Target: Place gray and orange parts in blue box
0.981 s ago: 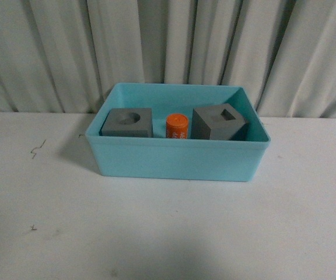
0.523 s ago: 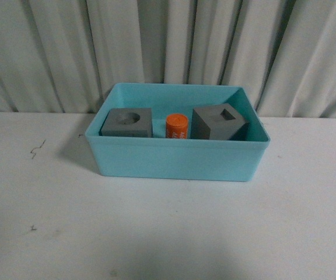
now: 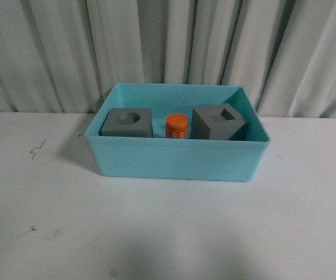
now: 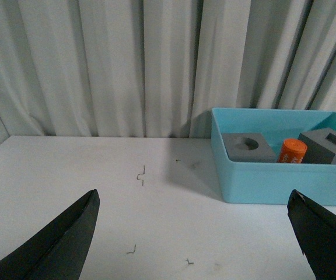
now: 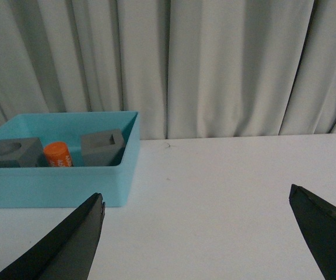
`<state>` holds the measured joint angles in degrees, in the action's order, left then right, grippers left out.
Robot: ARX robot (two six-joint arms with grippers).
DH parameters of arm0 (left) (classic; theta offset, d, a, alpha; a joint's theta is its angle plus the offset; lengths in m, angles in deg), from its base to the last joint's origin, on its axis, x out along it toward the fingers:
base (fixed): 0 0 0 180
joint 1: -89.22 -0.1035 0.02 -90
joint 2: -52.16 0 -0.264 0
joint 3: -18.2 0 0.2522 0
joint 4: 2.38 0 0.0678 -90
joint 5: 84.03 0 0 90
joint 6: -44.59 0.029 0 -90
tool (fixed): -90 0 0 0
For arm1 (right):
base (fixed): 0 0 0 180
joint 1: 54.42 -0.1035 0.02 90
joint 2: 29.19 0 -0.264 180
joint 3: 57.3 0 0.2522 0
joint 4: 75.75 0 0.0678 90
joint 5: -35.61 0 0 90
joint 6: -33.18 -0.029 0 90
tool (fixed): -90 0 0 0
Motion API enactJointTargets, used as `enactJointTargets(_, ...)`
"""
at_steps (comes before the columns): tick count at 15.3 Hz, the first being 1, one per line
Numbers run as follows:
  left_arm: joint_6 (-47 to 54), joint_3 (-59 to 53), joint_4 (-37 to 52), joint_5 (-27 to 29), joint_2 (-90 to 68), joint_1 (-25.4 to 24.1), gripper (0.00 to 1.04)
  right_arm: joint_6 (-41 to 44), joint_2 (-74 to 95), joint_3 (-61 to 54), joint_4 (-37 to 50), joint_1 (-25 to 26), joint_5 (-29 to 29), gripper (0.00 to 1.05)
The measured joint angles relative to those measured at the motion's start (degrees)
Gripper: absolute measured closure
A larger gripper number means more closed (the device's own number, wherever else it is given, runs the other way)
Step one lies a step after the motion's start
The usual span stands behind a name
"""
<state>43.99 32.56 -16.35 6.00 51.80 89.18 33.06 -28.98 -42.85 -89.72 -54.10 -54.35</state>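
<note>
Pale curtains are seen behind the white counter (image 3: pixel 168 227). Both gray cubes (image 3: pixel 128 122) (image 3: pixel 219 122) and the orange cylinder (image 3: pixel 177 126) are seen inside the blue box (image 3: pixel 177 160). Left claw (image 4: pixel 194 233) and right claw (image 5: pixel 197 233) are spread wide, empty, well apart from it. Nothing is judged left to load; arms are best kept clear.

Dim, soft, even light; slightly grainy pictures.
</note>
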Motion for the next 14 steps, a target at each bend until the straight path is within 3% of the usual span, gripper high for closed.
enactJointTargets(14, 0.00, 0.00, 0.00, 0.00, 0.00, 0.00, 0.07, 0.00, 0.00, 0.00, -0.02, 0.00, 0.00, 0.06)
